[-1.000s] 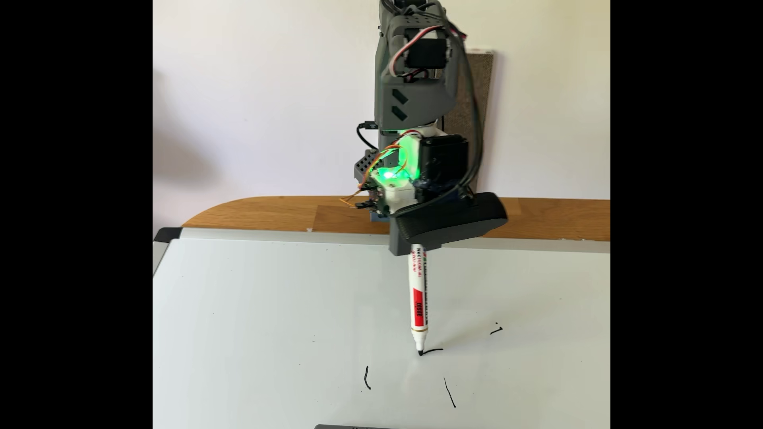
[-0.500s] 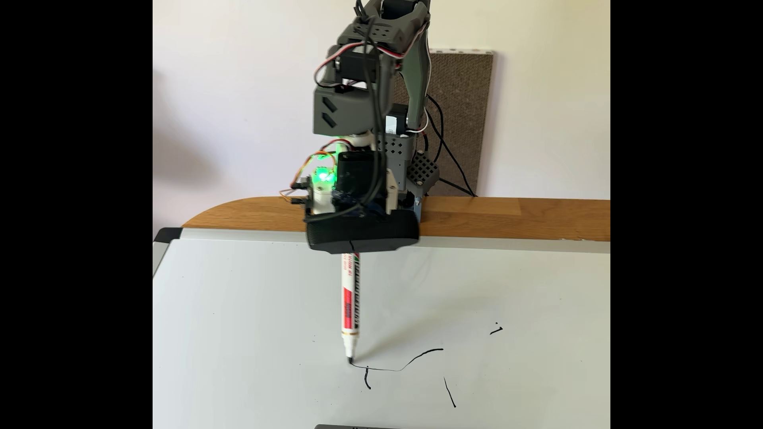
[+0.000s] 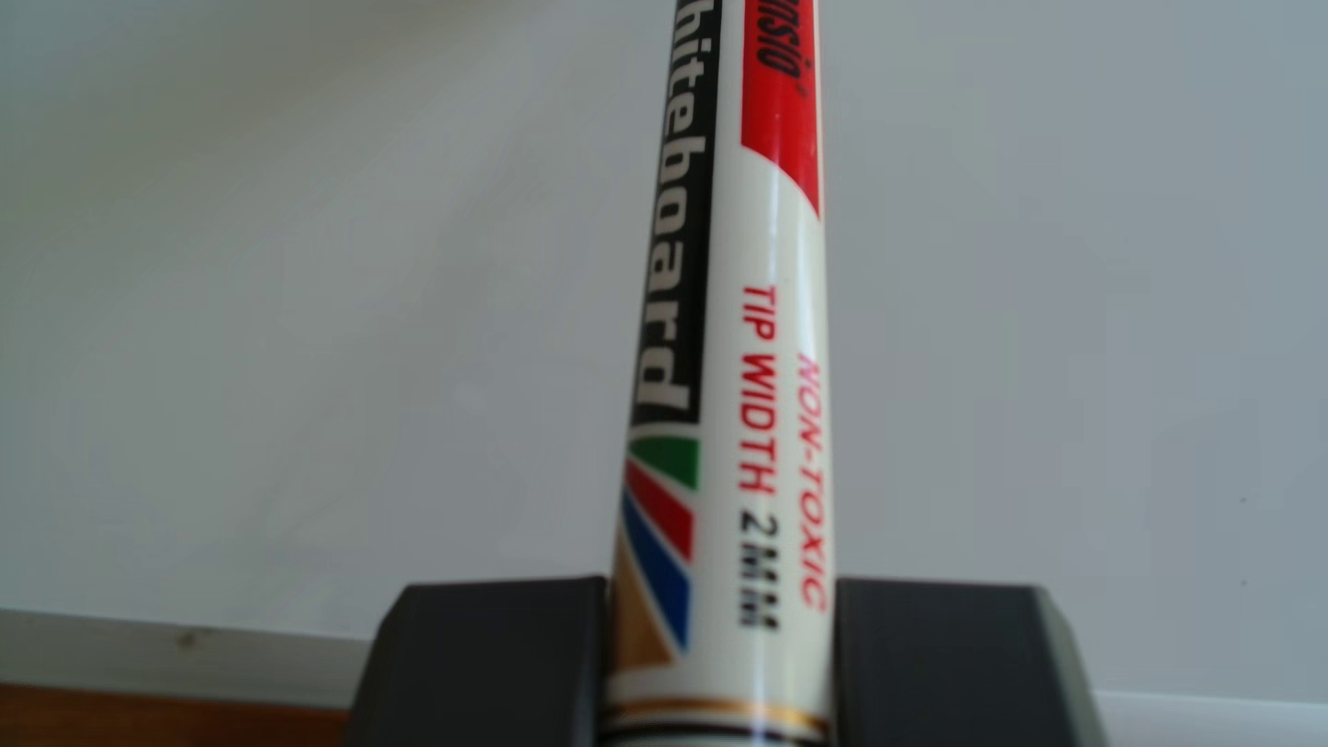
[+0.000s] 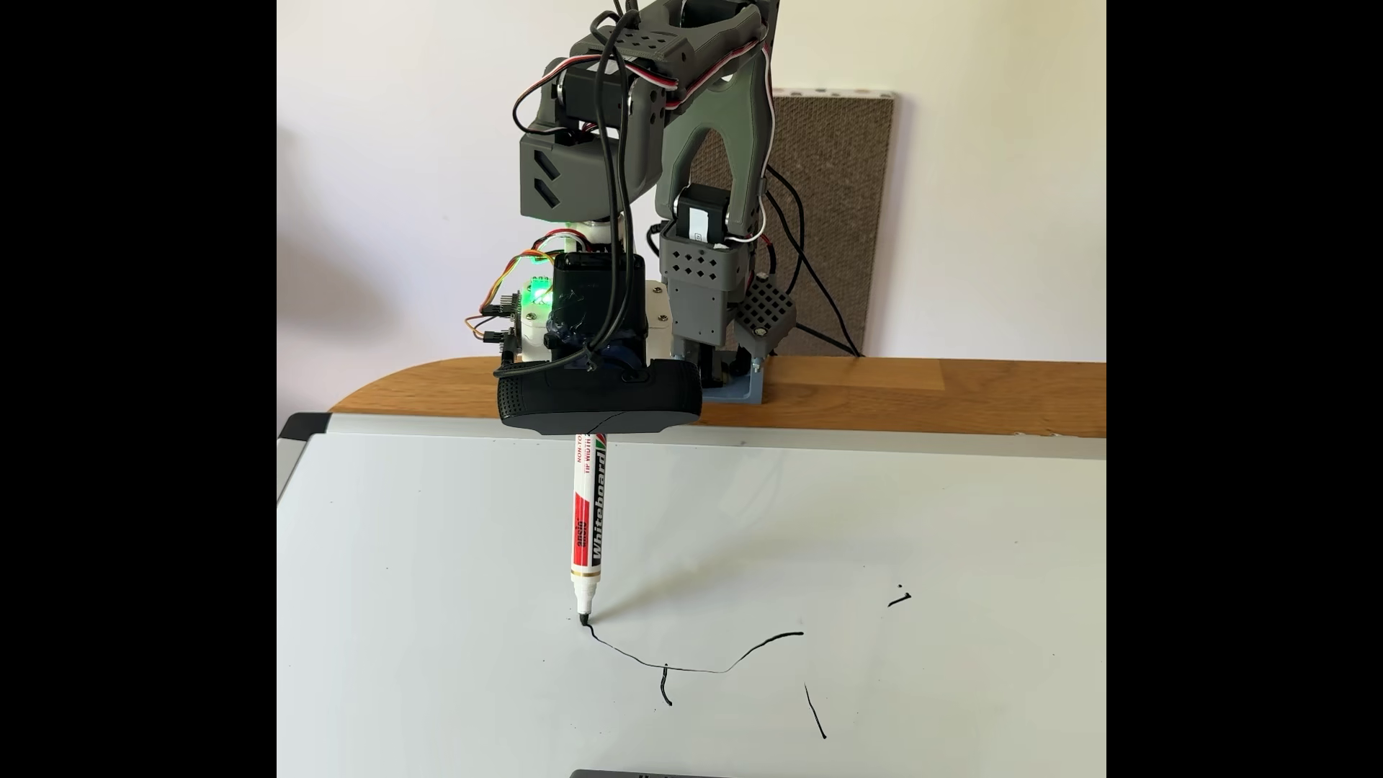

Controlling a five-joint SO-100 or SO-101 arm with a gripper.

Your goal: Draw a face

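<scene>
Face strokes [image 4: 696,658] lower centre of whiteboard [image 4: 449,538] | marker [image 4: 589,524] upright, tip on line's left end | I can't tell gripper [image 4: 599,419] opening; marker fixed in it | drawing trails right of tip

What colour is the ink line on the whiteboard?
Black, clearest in the fixed view: the ink line runs from the marker tip.
</scene>
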